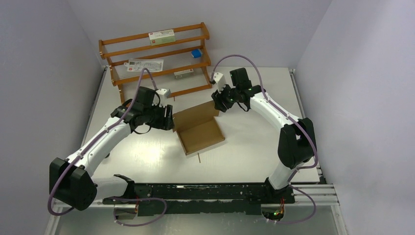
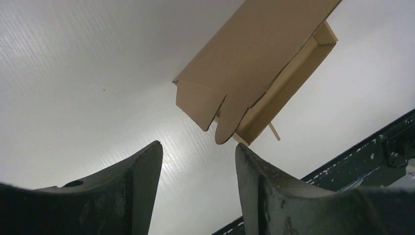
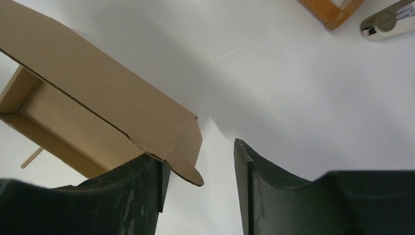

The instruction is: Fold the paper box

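Both my left fingers (image 2: 142, 186) and right fingers (image 3: 274, 196) hang released, gripping nothing, flanking the paper box (image 1: 203, 134) on the tabletop (image 1: 254, 152); tray's up, lid (image 1: 195, 113) half-raised, so next I'd press it shut, tabs tucked.

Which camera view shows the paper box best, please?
The top external view: the whole paper box shows, tray open, lid raised. Each wrist view shows only the lid and part of the tray.

You have bare table (image 1: 259, 142) to pass on the near and right sides of the paper box (image 1: 198, 129), but the wooden rack (image 1: 155, 58) stands close behind it.
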`<control>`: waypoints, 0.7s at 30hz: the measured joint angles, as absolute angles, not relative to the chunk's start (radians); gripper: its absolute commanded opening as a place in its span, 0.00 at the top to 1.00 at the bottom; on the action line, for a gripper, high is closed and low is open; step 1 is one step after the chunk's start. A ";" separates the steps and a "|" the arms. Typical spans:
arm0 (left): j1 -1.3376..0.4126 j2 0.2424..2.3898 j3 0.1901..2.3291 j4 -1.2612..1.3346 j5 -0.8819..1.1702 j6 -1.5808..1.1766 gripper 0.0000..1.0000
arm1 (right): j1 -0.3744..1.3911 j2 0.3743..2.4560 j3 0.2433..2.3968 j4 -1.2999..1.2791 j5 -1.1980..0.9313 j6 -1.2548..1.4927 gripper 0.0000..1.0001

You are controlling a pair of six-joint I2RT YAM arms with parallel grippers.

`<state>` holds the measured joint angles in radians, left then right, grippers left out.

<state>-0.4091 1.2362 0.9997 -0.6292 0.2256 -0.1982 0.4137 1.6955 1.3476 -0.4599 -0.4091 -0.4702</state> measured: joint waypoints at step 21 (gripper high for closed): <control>-0.409 1.264 0.919 -0.521 0.312 -0.175 0.59 | 0.413 1.687 1.236 -0.403 -0.483 -0.386 0.83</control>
